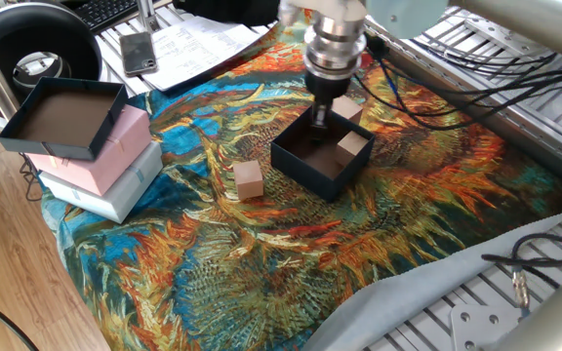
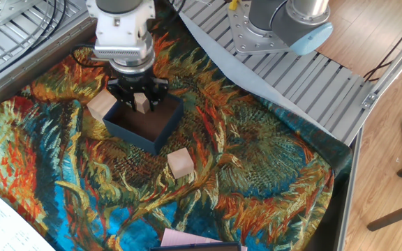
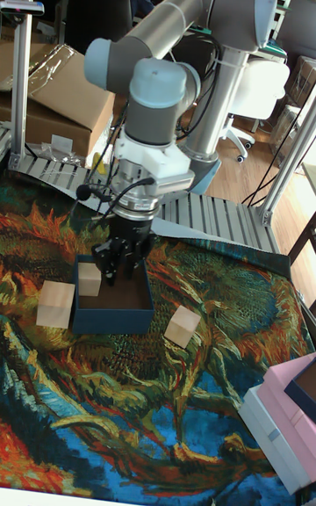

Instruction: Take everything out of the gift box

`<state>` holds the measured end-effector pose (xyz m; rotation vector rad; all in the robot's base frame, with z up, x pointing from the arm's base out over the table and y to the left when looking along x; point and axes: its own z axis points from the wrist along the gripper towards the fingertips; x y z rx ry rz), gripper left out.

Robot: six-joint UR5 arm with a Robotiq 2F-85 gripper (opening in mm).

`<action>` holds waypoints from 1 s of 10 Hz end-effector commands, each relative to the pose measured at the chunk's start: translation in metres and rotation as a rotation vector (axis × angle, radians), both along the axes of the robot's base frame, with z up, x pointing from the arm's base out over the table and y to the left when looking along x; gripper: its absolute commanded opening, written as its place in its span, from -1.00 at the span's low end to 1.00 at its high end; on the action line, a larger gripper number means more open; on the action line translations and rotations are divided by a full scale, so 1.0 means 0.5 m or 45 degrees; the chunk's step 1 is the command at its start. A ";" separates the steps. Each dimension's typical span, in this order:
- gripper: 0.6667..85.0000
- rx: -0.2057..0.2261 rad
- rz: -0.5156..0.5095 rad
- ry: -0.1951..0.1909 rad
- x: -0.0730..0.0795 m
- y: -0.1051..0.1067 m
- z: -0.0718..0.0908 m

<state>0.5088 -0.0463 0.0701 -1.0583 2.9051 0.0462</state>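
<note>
**Gripper over the gift box, one cube left inside**

The dark navy gift box (image 1: 320, 156), square with upright walls and a brown floor, sits mid-frame on the sunflower-patterned cloth (image 1: 261, 263). One pale wooden cube (image 1: 352, 144) remains in its corner. The gripper (image 2: 138, 100) hangs spread over the box, grasping nothing. Two more cubes (image 1: 249, 179) (image 2: 102, 106) lie outside.
</note>
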 end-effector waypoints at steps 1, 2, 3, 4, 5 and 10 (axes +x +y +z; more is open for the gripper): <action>-0.04 0.017 0.044 0.005 -0.021 -0.039 -0.025; -0.08 0.015 0.057 0.014 -0.025 -0.047 -0.038; -0.09 0.033 0.057 0.013 -0.027 -0.048 -0.047; -0.08 0.037 0.053 0.014 -0.029 -0.050 -0.051; -0.05 0.026 0.041 0.016 -0.029 -0.055 -0.050; 0.13 0.006 0.057 0.018 -0.025 -0.066 -0.058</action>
